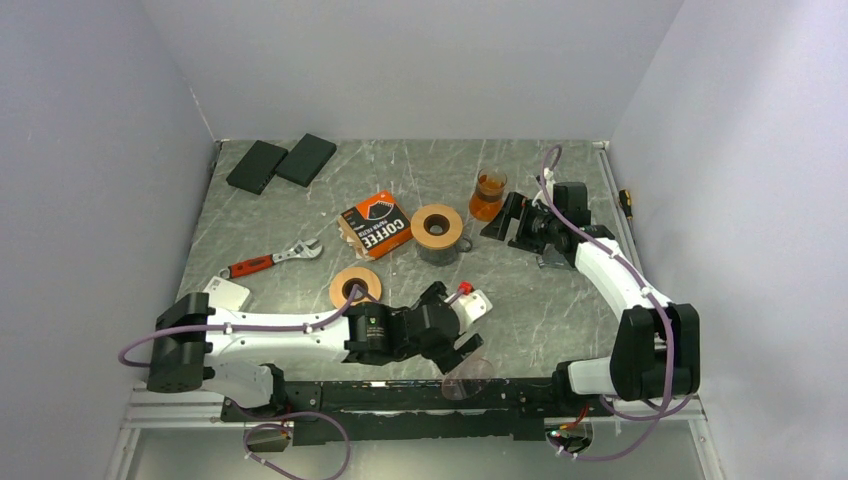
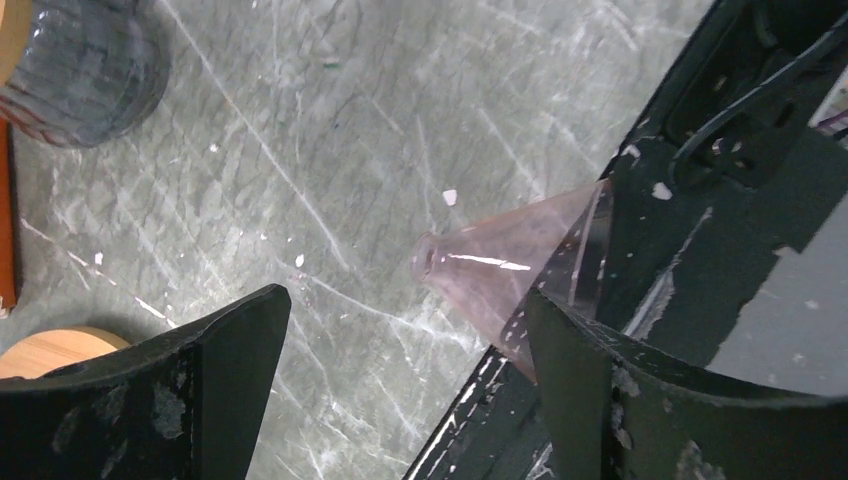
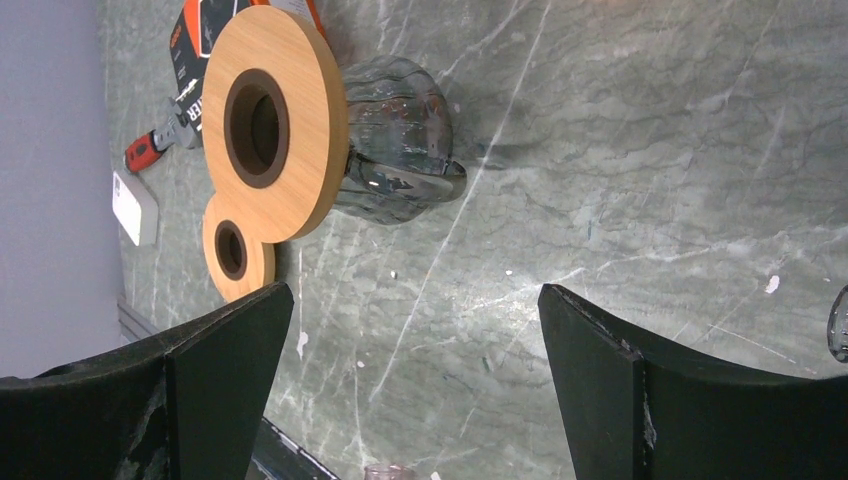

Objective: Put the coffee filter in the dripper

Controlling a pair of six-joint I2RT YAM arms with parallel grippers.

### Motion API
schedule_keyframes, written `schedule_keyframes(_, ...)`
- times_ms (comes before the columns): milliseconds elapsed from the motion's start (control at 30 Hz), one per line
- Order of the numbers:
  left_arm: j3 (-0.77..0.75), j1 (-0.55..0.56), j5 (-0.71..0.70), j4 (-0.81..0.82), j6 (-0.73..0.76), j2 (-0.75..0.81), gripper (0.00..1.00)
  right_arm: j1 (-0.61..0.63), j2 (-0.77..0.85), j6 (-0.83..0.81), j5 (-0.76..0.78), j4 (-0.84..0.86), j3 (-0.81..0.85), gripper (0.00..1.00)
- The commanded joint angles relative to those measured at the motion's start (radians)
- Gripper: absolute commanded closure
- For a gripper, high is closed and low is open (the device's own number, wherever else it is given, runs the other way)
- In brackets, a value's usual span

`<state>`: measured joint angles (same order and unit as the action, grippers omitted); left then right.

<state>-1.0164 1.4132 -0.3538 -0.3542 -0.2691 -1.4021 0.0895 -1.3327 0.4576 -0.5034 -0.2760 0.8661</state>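
Note:
An orange box marked COFFEE (image 1: 375, 225), also in the right wrist view (image 3: 195, 30), lies mid-table; no loose filter shows. A grey glass dripper with a wooden collar (image 1: 437, 232) stands right of it, also in the right wrist view (image 3: 390, 140). A clear pinkish cone (image 1: 468, 378) lies on its side at the table's near edge. My left gripper (image 1: 462, 345) is open over it; in the left wrist view the cone (image 2: 500, 270) lies by the right finger, and the gripper (image 2: 405, 300) holds nothing. My right gripper (image 1: 508, 222) is open and empty (image 3: 415, 292), right of the glass dripper.
A second wooden ring (image 1: 355, 287) lies near the left arm. A glass of amber liquid (image 1: 488, 193) stands by the right gripper. A red-handled wrench (image 1: 270, 262), a white block (image 1: 228, 293) and two black blocks (image 1: 280, 163) lie around.

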Motion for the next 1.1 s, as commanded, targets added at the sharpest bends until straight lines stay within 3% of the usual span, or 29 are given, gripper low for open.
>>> schedule_keyframes(0, -0.074, 0.043, 0.025, -0.029, -0.014, 0.009, 0.08, -0.006, -0.005, 0.014, -0.018, 0.052, -0.005, 0.01)
schedule_keyframes(300, -0.110, 0.120, 0.000, -0.074, -0.009, -0.106, 0.10, -0.005, -0.016, 0.009, -0.024, 0.054, -0.013, 0.01)
schedule_keyframes(600, -0.103, 0.129, -0.088, -0.107, -0.035, -0.225, 0.16, -0.008, -0.046, 0.010, -0.052, 0.060, -0.010, 0.01)
schedule_keyframes(733, -0.123, 0.133, -0.126, -0.142, -0.048, -0.281, 0.24, -0.007, -0.064, 0.006, -0.060, 0.056, -0.003, 0.01)
schedule_keyframes(833, -0.130, 0.135, -0.157, -0.158, -0.058, -0.294, 0.37, -0.008, -0.068, 0.009, -0.064, 0.056, -0.004, 0.01)
schedule_keyframes(1067, -0.170, 0.132, -0.181, -0.167, -0.057, -0.279, 0.51, -0.008, -0.103, 0.004, -0.079, 0.046, 0.021, 0.02)
